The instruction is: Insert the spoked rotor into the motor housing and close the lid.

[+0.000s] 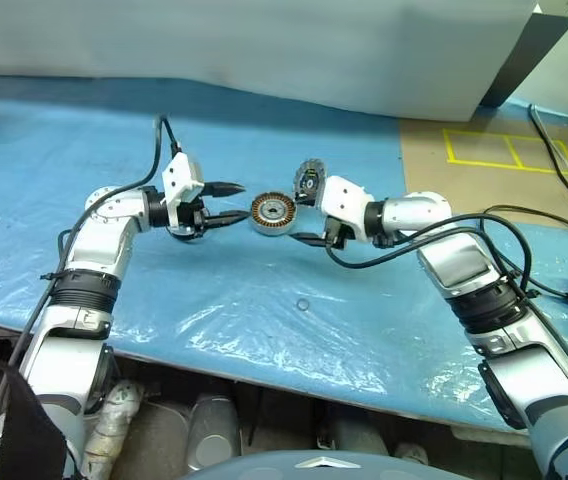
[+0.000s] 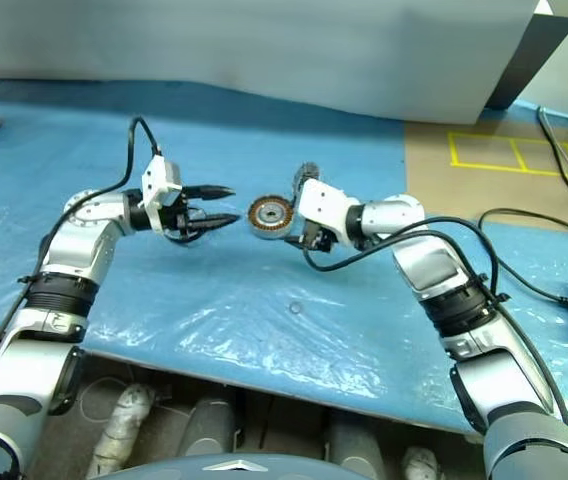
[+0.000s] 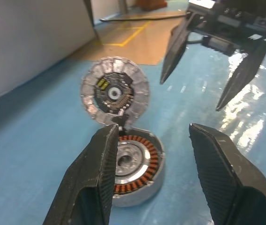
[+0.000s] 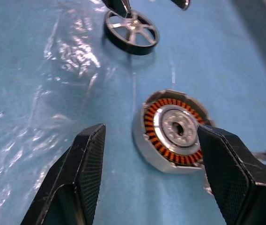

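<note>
No text, brand or number can be read anywhere. The nearest thing to a sign is a small yellow mark on the dark hub of the lid (image 3: 114, 91) (2 short bars, no letters legible). Yellow tape lines (image 1: 509, 150) form rectangles on the brown board beyond the bench; they carry no writing.

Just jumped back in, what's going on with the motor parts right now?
The motor housing sits on the blue table between both arms, windings exposed and no rotor in it. Its lid stands up behind it. The spoked rotor lies on the table at the left tool. The right tool is open, holding nothing.
</note>
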Robot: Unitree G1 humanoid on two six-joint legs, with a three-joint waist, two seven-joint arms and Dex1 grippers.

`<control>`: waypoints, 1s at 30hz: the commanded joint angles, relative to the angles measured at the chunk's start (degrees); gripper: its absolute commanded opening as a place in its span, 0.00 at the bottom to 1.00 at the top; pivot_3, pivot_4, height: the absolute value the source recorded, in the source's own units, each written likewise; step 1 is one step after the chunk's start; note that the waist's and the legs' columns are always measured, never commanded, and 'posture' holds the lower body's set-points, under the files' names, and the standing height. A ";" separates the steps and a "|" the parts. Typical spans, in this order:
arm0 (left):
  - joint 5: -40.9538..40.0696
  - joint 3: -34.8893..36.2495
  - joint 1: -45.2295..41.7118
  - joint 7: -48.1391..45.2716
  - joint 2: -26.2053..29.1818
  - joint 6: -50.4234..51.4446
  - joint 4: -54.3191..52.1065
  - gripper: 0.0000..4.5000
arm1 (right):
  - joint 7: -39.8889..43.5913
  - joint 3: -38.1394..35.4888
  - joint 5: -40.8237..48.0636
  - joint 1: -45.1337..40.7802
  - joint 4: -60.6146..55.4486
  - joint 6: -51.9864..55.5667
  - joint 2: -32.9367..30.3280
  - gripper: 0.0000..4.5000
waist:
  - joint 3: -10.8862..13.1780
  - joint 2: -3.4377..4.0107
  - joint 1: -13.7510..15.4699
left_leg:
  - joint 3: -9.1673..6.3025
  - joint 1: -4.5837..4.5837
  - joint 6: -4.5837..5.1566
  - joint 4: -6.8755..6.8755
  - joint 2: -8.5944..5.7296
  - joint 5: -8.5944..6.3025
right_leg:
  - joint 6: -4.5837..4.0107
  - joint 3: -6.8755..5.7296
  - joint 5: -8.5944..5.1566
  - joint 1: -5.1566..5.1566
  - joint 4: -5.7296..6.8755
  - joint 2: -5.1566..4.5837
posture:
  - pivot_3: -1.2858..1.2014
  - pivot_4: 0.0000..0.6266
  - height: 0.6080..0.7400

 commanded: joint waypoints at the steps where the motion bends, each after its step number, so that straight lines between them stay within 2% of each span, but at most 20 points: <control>1: 0.69 0.48 0.41 0.44 1.03 -0.52 -1.31 0.56 | 2.27 0.87 -1.98 -6.23 9.01 -5.88 2.62 0.72 | 0.00 0.00 -0.15 | 0.00 -0.03 0.00 0.00 0.00 0.00 | -0.01 -0.01 0.00 -0.03 0.03 0.00 | 0.52 0.24 1.00; 6: 2.05 0.31 3.08 1.86 1.47 -0.95 -2.55 0.56 | 4.56 1.81 -4.99 -15.55 28.83 -13.02 8.01 0.72 | 0.00 0.00 -0.74 | 0.00 -0.06 -0.01 0.22 0.03 -0.02 | -0.33 0.01 -0.12 -0.12 0.33 -0.01 | 0.52 0.24 1.00; 12: 2.53 1.66 7.02 6.17 1.22 -0.20 -5.73 0.56 | 10.43 1.43 -5.47 -20.87 42.83 -15.10 13.57 0.72 | 0.01 0.00 -1.22 | 0.00 -0.12 0.04 0.32 0.10 0.00 | -0.56 -0.05 -0.26 -0.23 0.65 -0.02 | 0.52 0.24 1.00; 24: 0.78 3.30 12.75 12.50 0.55 2.37 -13.03 0.56 | 7.09 0.22 -11.13 -28.52 62.13 -23.14 20.35 0.72 | 0.03 0.04 -1.36 | 0.06 -0.09 0.10 0.42 0.30 0.02 | -0.75 -0.06 -0.37 -0.34 0.88 0.06 | 0.52 0.24 1.00; 30: 0.71 3.13 13.70 13.89 0.52 2.66 -14.53 0.56 | 0.71 0.12 -14.95 -29.87 67.90 -24.69 22.02 0.72 | 0.03 0.05 -1.39 | 0.08 -0.10 0.10 0.42 0.32 0.02 | -0.78 -0.08 -0.40 -0.37 0.89 0.06 | 0.52 0.24 1.00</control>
